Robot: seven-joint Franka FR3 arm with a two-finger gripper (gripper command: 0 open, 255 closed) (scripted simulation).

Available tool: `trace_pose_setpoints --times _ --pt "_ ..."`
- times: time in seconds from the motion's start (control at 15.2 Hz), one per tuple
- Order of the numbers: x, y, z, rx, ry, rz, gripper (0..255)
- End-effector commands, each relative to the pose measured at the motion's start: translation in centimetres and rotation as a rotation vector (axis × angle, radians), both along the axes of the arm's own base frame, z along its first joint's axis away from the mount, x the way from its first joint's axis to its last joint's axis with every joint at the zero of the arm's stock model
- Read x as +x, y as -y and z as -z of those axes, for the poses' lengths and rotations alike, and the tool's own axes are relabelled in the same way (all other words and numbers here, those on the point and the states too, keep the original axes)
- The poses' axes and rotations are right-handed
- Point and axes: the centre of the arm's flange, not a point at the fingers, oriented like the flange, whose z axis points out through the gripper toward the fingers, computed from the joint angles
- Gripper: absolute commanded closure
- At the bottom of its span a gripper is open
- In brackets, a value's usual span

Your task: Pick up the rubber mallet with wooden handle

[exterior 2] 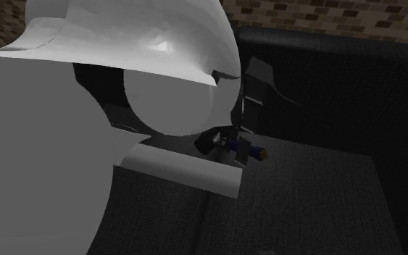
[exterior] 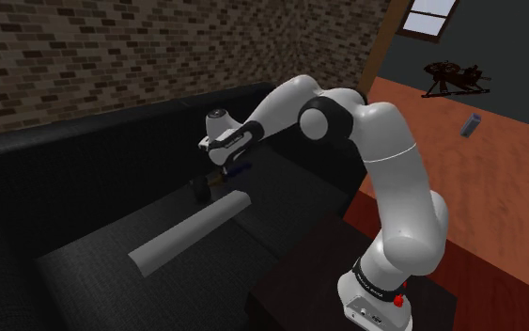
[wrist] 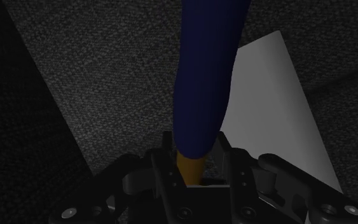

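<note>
The mallet has a dark blue grip (wrist: 206,76) and a wood-coloured stretch of handle (wrist: 190,168) that sits between my fingers. My gripper (wrist: 193,167) is shut on that handle. In the shoulder view the gripper (exterior: 218,172) hangs low over the black sofa seat (exterior: 93,282), with the mallet's black head (exterior: 199,188) to its left. In the second exterior view the mallet (exterior 2: 240,149) lies crosswise under the gripper (exterior 2: 232,138), black head toward the left and brownish handle tip toward the right. Whether it touches the seat I cannot tell.
A long pale grey block (exterior: 190,231) lies on the seat just beside the mallet, also seen as the grey block (exterior 2: 184,171). The sofa's backrest (exterior: 84,141) rises behind, under a brick wall (exterior: 112,47). My arm (exterior 2: 64,145) blocks the second exterior view's left. A red-brown floor (exterior: 497,169) lies at the right.
</note>
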Motion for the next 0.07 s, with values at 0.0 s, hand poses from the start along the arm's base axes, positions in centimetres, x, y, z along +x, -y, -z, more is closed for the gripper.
trace_pose_setpoints --times 0.0 --pt "0.07 0.07 -0.41 0.0 0.001 0.0 255"
